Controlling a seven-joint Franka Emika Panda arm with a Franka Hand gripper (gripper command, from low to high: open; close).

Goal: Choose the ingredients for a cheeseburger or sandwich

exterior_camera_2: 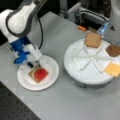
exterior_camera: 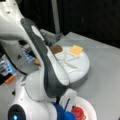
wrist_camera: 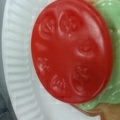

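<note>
Flat tomato disc (wrist_camera: 71,51) atop lettuce (wrist_camera: 110,75).

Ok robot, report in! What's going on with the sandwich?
End effector low over white plate, at the sandwich's edge. Tomato on lettuce on toast. Second toast, patty, cheese in tray. Nothing in the way.

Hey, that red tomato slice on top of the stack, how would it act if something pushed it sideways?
The tomato slice looks glossy and hard, so probably stiff and slippery. It lies flat on the lettuce, so it would likely slide, not roll.
</note>
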